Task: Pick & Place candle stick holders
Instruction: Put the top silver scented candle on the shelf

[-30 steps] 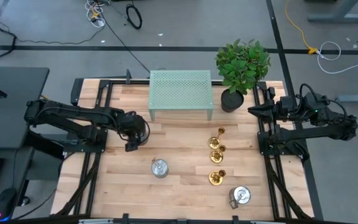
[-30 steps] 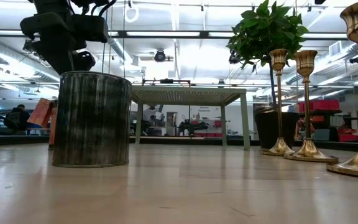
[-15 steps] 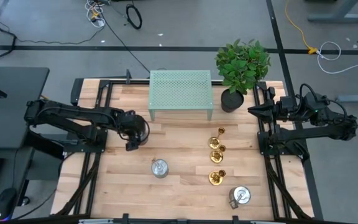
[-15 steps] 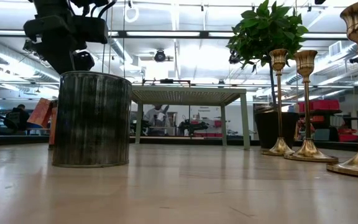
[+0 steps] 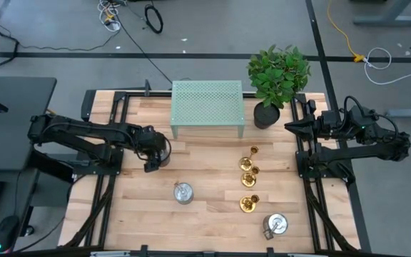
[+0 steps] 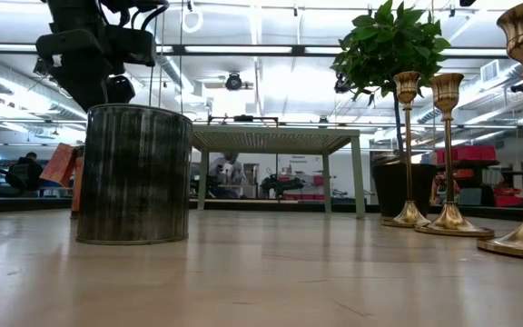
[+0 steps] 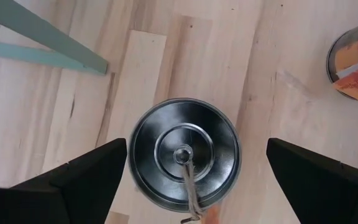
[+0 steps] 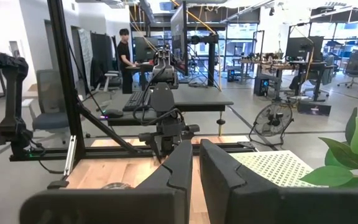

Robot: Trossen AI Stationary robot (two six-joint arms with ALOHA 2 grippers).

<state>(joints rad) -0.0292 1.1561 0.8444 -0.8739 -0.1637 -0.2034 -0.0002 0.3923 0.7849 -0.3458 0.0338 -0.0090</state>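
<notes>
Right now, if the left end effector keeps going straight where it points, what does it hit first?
Probably the silver tin can: the open left end effector is centred over its lid, pointing down. Height above it is unclear.

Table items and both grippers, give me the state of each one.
candle stick holders: three, upright, in a row, untouched
can near centre: upright, free
can near the front edge: standing, free
left gripper: open, above the centre can
right gripper: shut, empty, at the table's right edge
</notes>
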